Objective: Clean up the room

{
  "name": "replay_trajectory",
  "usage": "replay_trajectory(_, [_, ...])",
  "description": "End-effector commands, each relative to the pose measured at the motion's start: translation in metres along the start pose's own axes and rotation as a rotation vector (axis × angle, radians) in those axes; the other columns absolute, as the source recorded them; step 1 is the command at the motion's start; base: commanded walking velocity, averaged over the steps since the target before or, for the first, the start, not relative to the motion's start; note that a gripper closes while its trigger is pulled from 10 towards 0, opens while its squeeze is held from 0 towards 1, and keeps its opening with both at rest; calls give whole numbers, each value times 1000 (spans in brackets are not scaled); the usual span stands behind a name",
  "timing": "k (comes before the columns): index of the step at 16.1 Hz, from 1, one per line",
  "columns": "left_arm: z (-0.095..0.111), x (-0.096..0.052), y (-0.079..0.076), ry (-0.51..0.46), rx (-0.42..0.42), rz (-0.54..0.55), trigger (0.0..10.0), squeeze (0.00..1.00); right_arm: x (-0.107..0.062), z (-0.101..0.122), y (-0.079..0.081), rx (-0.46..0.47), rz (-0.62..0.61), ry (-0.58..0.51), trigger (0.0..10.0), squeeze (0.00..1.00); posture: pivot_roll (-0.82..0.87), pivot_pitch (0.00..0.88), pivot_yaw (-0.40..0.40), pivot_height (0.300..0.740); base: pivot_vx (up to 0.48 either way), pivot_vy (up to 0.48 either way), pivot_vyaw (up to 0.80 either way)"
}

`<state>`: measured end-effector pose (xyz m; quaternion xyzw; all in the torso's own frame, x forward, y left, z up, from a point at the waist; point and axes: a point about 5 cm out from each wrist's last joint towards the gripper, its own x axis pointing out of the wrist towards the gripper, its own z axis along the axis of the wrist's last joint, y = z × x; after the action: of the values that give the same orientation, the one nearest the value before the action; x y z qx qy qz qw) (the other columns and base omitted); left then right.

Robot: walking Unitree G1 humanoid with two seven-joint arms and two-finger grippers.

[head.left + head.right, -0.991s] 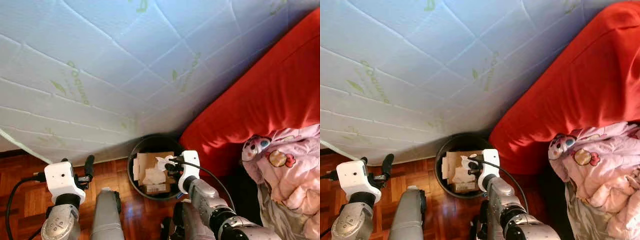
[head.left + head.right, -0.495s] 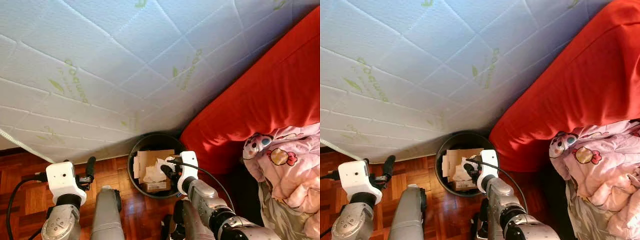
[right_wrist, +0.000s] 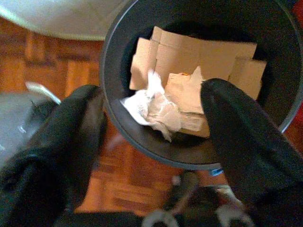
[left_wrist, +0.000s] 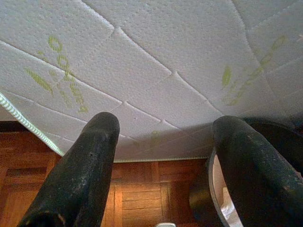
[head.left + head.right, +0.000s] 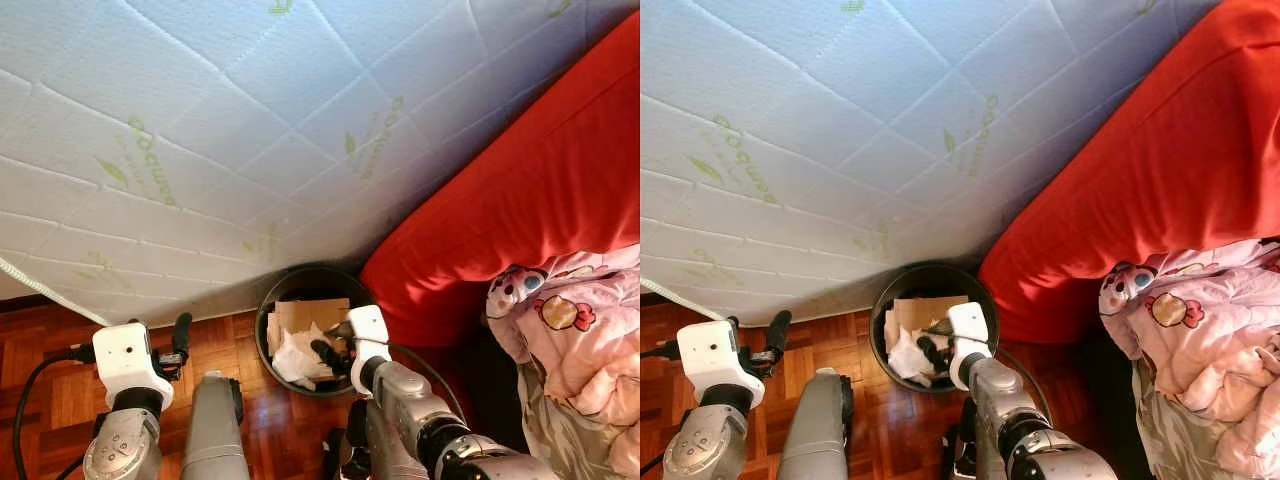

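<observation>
Dropped from the right gripper (image 3: 156, 156), the tissue (image 5: 297, 352) now lies in the bin (image 5: 268, 308), bottom centre; jaws wide. Left gripper (image 4: 165, 156) hangs lower left, jaws wide.

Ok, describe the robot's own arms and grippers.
Both arms are silver metal tubes with dark joints. Each wrist carries a white boxy camera housing fed by a black cable. The left gripper and right gripper each have two long, rounded matte black fingers.
</observation>
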<state>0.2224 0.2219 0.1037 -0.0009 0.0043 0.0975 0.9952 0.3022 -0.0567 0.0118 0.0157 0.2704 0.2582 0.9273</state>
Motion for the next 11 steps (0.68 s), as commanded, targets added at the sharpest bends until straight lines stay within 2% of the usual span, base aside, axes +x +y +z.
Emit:
replay_trajectory(1, [-2,-5,1,23,14,5,10000,0,-3,-17,1,-16,0,54,10000,0,365,383,-177,649,0,0,0])
replay_trajectory(3, [-3,-4,0,25,12,4,10000,0,-3,-15,-2,-12,-25,43,10000,0,365,379,-175,649,0,0,0])
replay_trajectory(6, [-18,0,5,71,14,-1,10000,0,-10,-10,-23,165,-126,-40,10000,0,347,323,-164,649,0,0,0])
replay_trajectory(7, [-27,0,10,102,20,3,10000,0,-18,-16,-40,252,-204,-69,10000,0,341,299,-158,649,0,0,0])
replay_trajectory(8, [-40,-1,13,146,29,2,10000,0,-29,-30,-58,325,-290,-61,10000,0,329,261,-154,659,0,0,0])
replay_trajectory(9, [-50,-2,15,179,37,-2,10000,0,-38,-42,-68,363,-339,-49,10000,0,319,230,-149,669,0,0,0])
replay_trajectory(11, [-71,-2,21,250,43,1,10000,0,-60,-75,-82,367,-410,26,10000,0,301,161,-141,694,0,0,0])
